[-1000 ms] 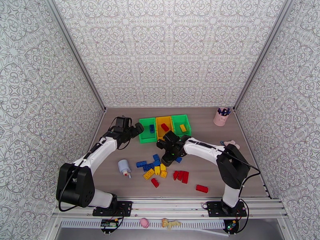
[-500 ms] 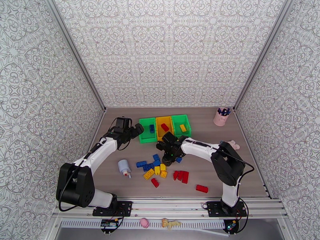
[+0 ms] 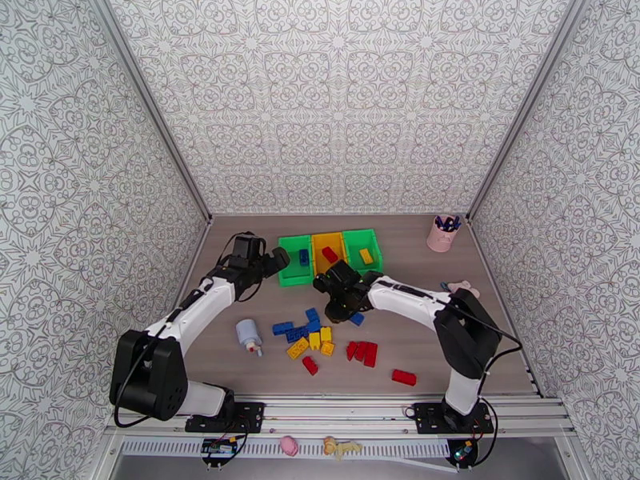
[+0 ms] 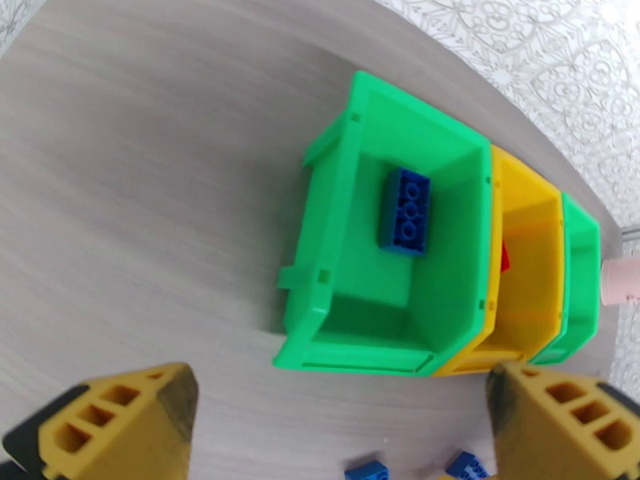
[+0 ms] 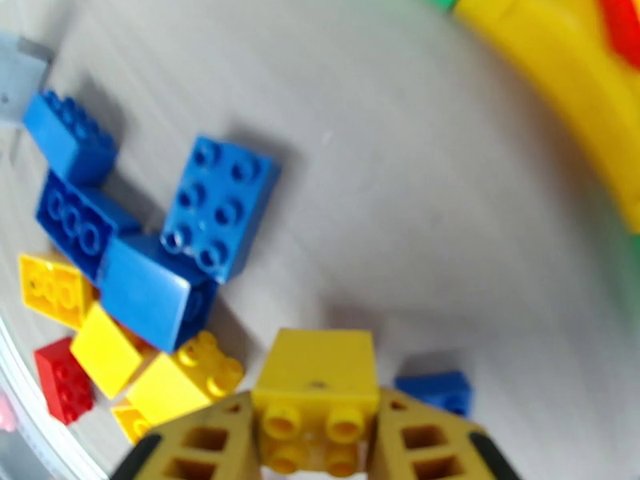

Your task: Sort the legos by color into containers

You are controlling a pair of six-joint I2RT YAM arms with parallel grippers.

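slip risk: right gripper [image 5: 316, 438] pinches yellow lego [image 5: 316, 370] shallowly, we judge it may drop; left gripper [image 4: 340, 418] gapes.

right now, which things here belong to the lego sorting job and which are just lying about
job: loose legos, yellow brick in the right gripper, three joined bins
lying about: white-blue bottle, pink pen cup, pink toy figure

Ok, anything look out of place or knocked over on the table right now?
Nothing spilled or broken. The white-blue bottle appears to lie on its side left of the loose legos. Also, the yellow bin holds a red brick while a yellow brick sits in the right green bin: consistent, just not colour-matched.
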